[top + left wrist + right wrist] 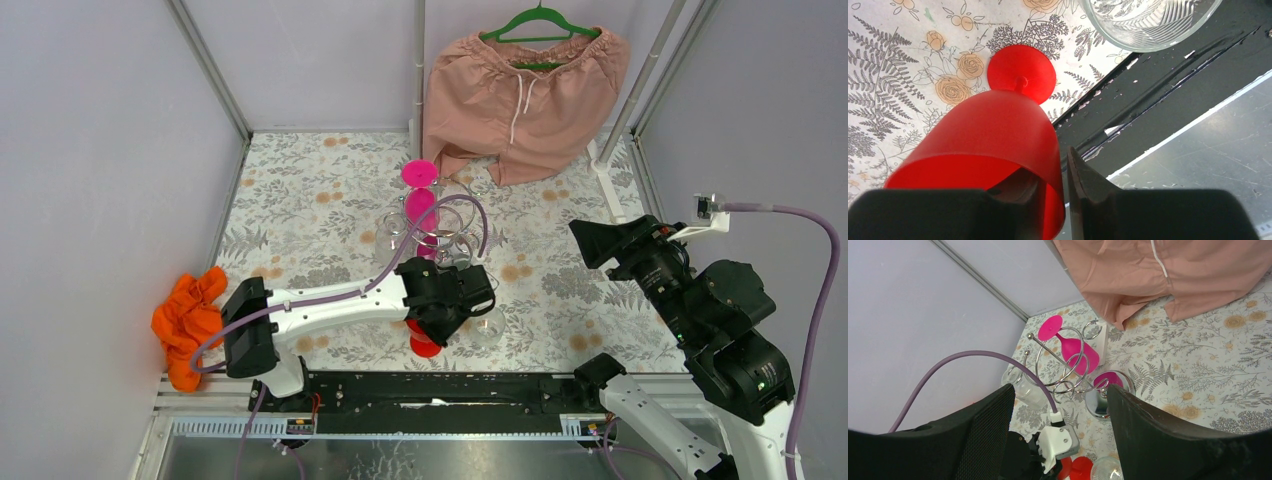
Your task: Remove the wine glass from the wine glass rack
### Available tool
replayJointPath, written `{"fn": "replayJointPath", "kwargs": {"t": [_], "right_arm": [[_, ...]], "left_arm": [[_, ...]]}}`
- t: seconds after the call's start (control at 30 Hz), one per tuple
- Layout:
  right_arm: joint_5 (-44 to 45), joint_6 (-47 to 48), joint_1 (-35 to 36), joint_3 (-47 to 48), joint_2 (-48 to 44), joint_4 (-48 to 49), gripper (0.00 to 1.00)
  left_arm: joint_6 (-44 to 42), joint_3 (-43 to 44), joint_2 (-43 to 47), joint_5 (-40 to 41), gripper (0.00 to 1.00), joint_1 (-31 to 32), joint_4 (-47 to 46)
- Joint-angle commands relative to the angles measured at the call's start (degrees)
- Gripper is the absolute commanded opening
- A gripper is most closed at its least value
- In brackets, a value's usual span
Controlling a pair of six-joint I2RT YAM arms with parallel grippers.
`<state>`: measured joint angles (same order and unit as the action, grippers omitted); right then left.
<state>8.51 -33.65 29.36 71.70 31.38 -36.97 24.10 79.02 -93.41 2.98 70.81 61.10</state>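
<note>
Red wine glass [983,135] being released at rim by left gripper [1053,165], one finger inside bowl, one outside. Glass off wine glass rack [440,235], foot at floral cloth [898,65] near black rail [1173,75]; contact cannot be told. Upright, kept off clear glass [1148,20] beside it, to be fully released. Right gripper [1058,390] spread, nothing held
</note>
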Motion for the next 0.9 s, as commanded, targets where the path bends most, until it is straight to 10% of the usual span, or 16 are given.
{"fn": "replayJointPath", "kwargs": {"t": [0.0,0.87], "right_arm": [[0.3,0.4,0.2,-0.1,0.2,2.0,0.75],[-2.0,-0.5,0.2,-1.4,1.7,4.4,0.75]], "left_arm": [[1.1,0.2,1.8,1.9,0.30,-0.3,0.2],[4.6,14.6,8.6,4.1,0.38,0.8,9.5]]}}
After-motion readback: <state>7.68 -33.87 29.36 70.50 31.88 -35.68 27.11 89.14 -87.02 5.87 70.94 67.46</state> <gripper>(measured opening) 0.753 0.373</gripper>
